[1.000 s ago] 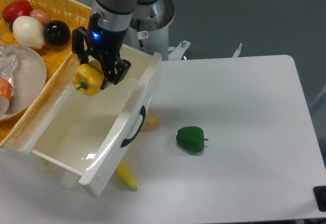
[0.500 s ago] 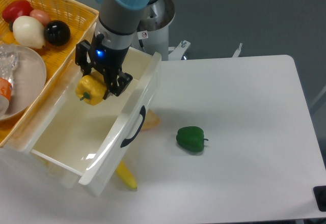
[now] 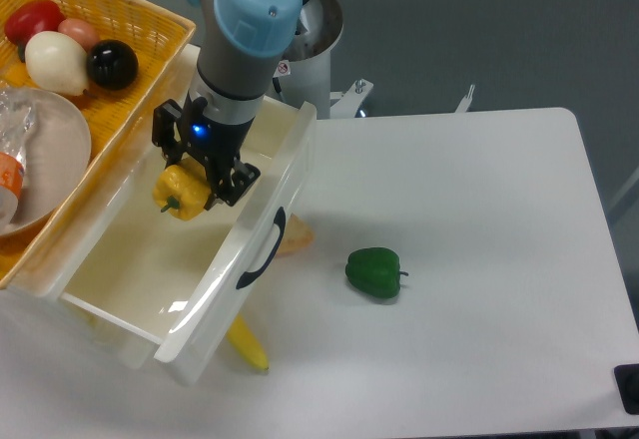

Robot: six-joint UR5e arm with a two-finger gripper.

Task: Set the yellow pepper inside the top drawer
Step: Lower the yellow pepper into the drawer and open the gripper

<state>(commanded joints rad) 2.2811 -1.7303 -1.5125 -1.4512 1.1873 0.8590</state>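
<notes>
Item: yellow pepper (image 3: 182,193), clasped between the gripper (image 3: 200,182) fingers, stem toward 8 o'clock, hanging over the open top drawer (image 3: 140,259) near the middle of its opening, drawer floor directly beneath; green pepper (image 3: 374,271) on the desk (image 3: 479,289) at 4 o'clock.

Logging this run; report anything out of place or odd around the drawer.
A long yellow item pokes out from under the top drawer, with something orange beside its handle. Both lie on the desk beneath.
</notes>
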